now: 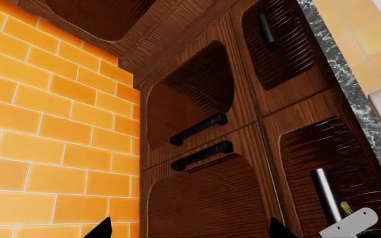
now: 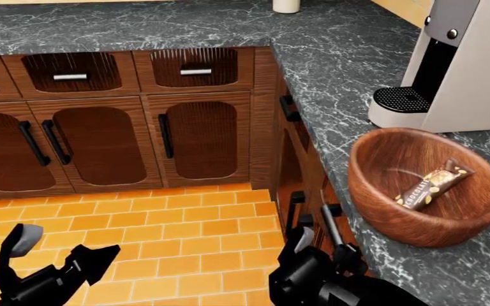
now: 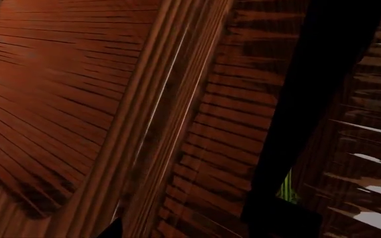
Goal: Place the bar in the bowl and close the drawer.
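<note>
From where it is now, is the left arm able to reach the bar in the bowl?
Probably not as it stands. The left gripper hangs low over the orange floor, while the bar lies inside the bowl on the counter, beyond the right gripper.

A dark marbled countertop point(image 2: 339, 57) is seen ahead of and beside the grippers, with a cream and grey coffee machine point(image 2: 449, 64) standing on it well beyond the right gripper. A white cup point(image 2: 286, 6) is set at the far edge. Below the counter, ahead of the left gripper, wooden cabinet doors point(image 2: 100, 143) with black handles point(image 2: 55, 141) are shown, topped by small arched drawers with silver handles point(image 2: 69, 76). Orange floor tiles point(image 2: 177, 236) are spread beneath both grippers.
</note>
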Controlling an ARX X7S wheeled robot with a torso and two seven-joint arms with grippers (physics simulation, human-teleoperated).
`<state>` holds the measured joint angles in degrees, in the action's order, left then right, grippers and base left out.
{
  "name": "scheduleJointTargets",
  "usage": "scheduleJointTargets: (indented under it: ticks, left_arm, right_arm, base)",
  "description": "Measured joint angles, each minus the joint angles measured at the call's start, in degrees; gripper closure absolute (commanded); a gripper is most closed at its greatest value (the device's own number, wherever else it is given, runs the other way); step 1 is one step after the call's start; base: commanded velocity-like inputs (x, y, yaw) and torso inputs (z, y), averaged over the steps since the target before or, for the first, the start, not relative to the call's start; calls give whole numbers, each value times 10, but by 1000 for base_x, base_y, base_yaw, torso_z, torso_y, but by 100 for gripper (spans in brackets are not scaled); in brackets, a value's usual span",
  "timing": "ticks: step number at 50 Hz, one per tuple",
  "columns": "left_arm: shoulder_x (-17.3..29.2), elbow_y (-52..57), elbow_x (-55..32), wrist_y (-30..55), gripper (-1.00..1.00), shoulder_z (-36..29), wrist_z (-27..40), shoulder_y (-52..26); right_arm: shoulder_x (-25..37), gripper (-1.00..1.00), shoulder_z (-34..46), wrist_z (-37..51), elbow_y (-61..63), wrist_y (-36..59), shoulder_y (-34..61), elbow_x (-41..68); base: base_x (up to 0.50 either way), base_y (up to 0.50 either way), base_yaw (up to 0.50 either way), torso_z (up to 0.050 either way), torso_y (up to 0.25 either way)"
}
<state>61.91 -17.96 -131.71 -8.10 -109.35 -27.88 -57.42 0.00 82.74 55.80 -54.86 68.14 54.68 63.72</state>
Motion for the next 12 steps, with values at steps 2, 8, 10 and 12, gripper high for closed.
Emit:
scheduleJointTargets:
  ticks: [2, 8, 10, 12]
  left_arm:
    - [0, -1, 0, 0, -100, 0, 0, 0]
    - [0, -2, 1, 1, -100, 1, 0, 1]
    - [-1, -2, 1, 2, -100, 2, 0, 1]
    - [-1, -2, 1, 2, -100, 2, 0, 1]
  right_arm:
    - [0, -100, -3, -2, 0, 1, 0, -3]
    - [0, -100, -13, -9, -2, 5, 0, -13]
    - [0, -100, -16, -11, -2, 5, 1, -16]
    - [0, -100, -18, -13, -3, 6, 1, -18]
  base:
    - [0, 0, 0, 0, 0]
    - [0, 0, 0, 0, 0]
    - [0, 0, 0, 0, 0]
    - [0, 0, 0, 0, 0]
